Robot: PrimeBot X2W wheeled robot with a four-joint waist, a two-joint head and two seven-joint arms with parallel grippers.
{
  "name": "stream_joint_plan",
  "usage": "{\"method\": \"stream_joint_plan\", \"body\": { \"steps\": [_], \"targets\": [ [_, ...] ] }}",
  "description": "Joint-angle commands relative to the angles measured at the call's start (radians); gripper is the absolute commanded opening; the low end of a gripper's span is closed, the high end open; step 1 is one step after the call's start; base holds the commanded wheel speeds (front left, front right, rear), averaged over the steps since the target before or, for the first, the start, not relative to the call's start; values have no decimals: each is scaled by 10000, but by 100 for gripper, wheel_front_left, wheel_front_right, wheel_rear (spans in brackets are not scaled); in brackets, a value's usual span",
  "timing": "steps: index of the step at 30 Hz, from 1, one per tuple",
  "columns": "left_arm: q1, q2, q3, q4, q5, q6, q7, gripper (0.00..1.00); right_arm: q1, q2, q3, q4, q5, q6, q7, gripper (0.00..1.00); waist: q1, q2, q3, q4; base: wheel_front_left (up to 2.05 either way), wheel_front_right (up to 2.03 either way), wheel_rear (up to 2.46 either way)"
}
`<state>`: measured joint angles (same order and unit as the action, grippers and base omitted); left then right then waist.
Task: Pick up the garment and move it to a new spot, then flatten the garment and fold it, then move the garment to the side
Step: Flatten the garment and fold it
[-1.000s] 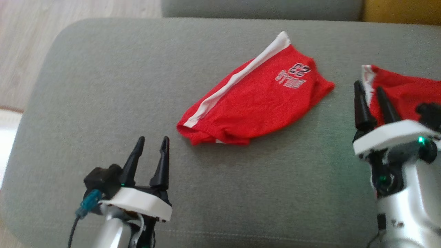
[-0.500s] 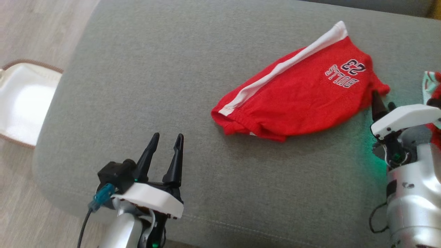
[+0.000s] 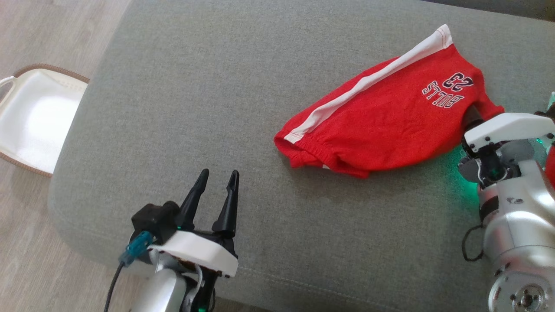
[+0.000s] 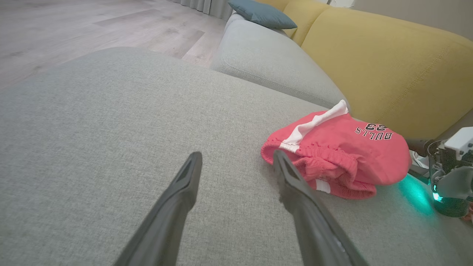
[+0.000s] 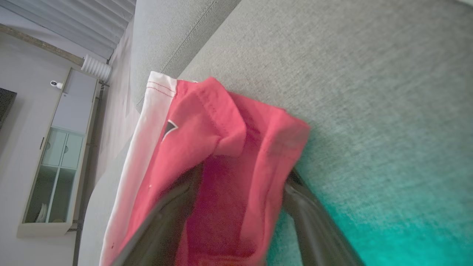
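Right tool (image 5: pixel 236 199) has slid forward onto the red shorts (image 3: pixel 381 130), near the right edge of the sofa seat (image 3: pixel 195 86), its fingers (image 5: pixel 305 210) wide around them. A sure grasp probably needs both layers deep between before closing. Left tool (image 3: pixel 219 177) stands wide, empty.

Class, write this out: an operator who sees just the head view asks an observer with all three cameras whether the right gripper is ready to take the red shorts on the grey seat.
Operator: I can't see the tips of the right gripper. Are they at the shorts?
Observer: The right wrist view shows the jaws spread wide, with a fold of red cloth between them.
Operator: Do the shorts lie flat?
Observer: No. From the left wrist view they sit mounded, and the waistband is bunched in layers.
Operator: What is behind the seat?
Observer: A yellow backrest and a blue cushion.
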<state>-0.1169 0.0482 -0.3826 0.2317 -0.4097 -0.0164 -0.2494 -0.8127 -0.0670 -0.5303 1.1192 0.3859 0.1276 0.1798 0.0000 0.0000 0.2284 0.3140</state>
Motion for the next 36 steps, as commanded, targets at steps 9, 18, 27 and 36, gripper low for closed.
{"method": "stream_joint_plan", "body": {
  "steps": [9, 18, 27, 36],
  "targets": [
    [-450, 20, 202, -179, 93, 74, -124, 100, -417, 168, 70, 395, 745, 31, -754, 100, 0, 0, 52, -127, 0, 0, 0],
    [-483, 20, 190, -49, 281, 33, -124, 100, 295, 168, 1340, -798, 2815, 31, -991, 100, 0, 0, 81, -285, 0, 0, 0],
    [-510, 20, 249, 92, 430, -14, -124, 100, 1416, 168, 2488, -2425, 3986, 31, -802, 100, 0, 0, 17, -347, 0, 0, 0],
    [-468, 20, 206, 110, 381, 31, -124, 100, 1374, -66, 2590, -1850, 3242, 31, -404, 100, 0, 0, -90, -367, 0, 0, 0]
  ]
}}
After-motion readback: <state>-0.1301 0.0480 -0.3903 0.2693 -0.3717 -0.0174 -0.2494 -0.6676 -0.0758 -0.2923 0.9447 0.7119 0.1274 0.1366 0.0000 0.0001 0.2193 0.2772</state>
